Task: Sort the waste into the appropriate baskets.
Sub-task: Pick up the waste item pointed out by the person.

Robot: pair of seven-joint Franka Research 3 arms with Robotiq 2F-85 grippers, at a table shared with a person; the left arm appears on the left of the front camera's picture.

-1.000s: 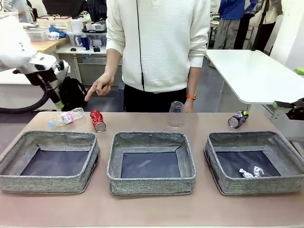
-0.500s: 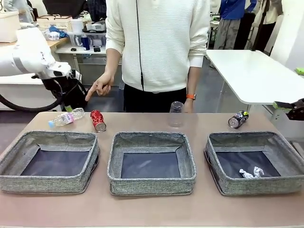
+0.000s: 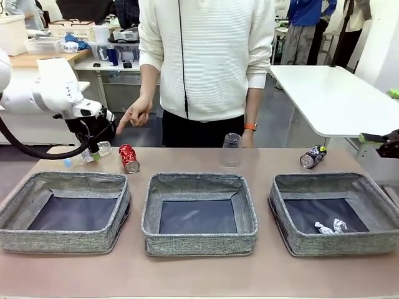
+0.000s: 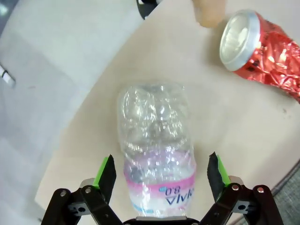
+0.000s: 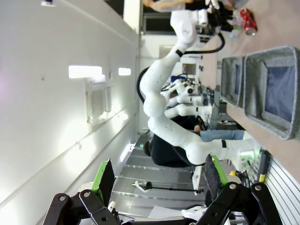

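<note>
Your left gripper [image 4: 160, 161] stood with its jaws wide apart, one green pad on each side of the clear plastic bottle [image 4: 157, 140], which lay on its side between them. A gap seemed to show on both sides, though from the wrist view you could not be sure that neither pad touched it. The pink label end lay nearest the gripper.

Take the middle basket [image 3: 199, 240] as your mark. The bottle lay on the table beyond it and well off to the left. The crushed red can [image 3: 128, 157] lay beyond its far left corner, near the bottle but apart from it. A person's hand [image 3: 134, 115] hung above that can, one finger pointing down. The clear plastic cup [image 3: 231, 149] stood narrow end up just beyond the middle basket's far wall. The dark can [image 3: 312, 156] lay on its side beyond and to the right.

The left basket [image 3: 62, 240] and the right basket [image 3: 336, 244] sat beside it, one on either side, with the white scraps [image 3: 329, 227] on the right one's floor.

Your right gripper [image 5: 159, 171] was also spread open, with nothing between its pads.
</note>
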